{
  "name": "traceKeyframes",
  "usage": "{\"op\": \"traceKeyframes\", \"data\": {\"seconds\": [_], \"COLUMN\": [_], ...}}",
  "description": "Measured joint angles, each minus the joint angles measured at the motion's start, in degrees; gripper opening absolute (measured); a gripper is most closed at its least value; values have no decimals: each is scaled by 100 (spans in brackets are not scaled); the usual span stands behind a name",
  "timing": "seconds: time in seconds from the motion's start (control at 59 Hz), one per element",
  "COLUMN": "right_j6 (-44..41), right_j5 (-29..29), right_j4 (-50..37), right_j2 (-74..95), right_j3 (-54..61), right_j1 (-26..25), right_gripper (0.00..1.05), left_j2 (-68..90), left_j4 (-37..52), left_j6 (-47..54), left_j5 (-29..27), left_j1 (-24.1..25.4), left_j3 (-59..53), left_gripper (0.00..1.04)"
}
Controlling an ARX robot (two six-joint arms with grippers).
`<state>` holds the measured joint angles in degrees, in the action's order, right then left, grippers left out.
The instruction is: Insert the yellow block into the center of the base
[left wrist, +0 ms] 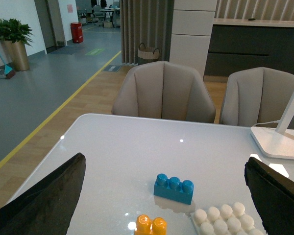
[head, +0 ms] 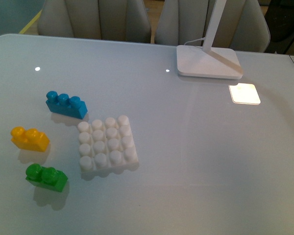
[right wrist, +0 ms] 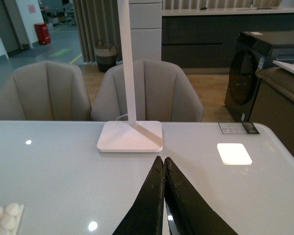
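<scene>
Green brick [head: 46, 177] sits closest to you, by the table's [head: 196, 147] near-left corner, and it is not your target. Just beyond it, close to the left edge, lies the yellow block [head: 29, 138], studs up, with the blue brick [head: 66, 104] further back again. Its 2 studs line up roughly along the near edge, the long axis skewed a little so the right-hand end comes nearer to you. To its right, apart from all 3 bricks, the base [head: 107, 143] lies flat, its 4x4 grid turned slightly against the table's edges. Nothing is picked up, so I judge you are at the first step: the reach for the block. Your left end effector [left wrist: 164, 164] is spread wide and empty, with the block partly showing in its wrist view. The right end effector [right wrist: 163, 159] is pinched closed on nothing, facing the lamp foot [head: 208, 61]. Use the left arm: come down over the block, close across its narrow width, and mind both neighbouring bricks
</scene>
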<state>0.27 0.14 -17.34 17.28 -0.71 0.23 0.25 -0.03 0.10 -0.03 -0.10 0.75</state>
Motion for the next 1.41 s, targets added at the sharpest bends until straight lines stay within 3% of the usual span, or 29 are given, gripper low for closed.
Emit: {"op": "traceKeyframes", "data": {"seconds": [0.373, 0.492, 0.712, 0.797, 1.001, 1.035, 1.085, 1.204, 1.408], "right_j6": [0, 0, -9, -9, -9, -9, -9, -9, -9], "right_j5": [2, -2, -2, -2, -2, 2, -17, -11, -13], "right_j4": [737, 1670, 1722, 1725, 1725, 1725, 1725, 1725, 1727], "right_j2": [-732, -1552, -1687, -1694, -1694, -1694, -1696, -1696, -1696], "right_j3": [-2, -4, -4, -4, -4, -4, -4, -4, -4], "right_j1": [0, -2, -2, -2, -2, -2, -2, -2, -2], "right_gripper": [2, 2, 2, 18, 73, 83, 95, 96, 96], "left_j2": [0, 0, 0, 0, 2, 459, 1464, 2428, 4063], "left_j4": [0, 0, 0, 0, 0, -946, -2052, -1875, -321], "left_j6": [0, 0, 0, 0, 0, 90, 111, 57, -212], "left_j5": [0, 0, 0, 0, 0, 789, 1342, 1047, 476], "left_j1": [0, 0, 0, 0, 0, 181, 129, -363, -1113], "left_j3": [0, 0, 0, 0, 0, 361, 876, 927, 1110], "left_gripper": [97, 97, 97, 97, 97, 97, 97, 97, 97]}}
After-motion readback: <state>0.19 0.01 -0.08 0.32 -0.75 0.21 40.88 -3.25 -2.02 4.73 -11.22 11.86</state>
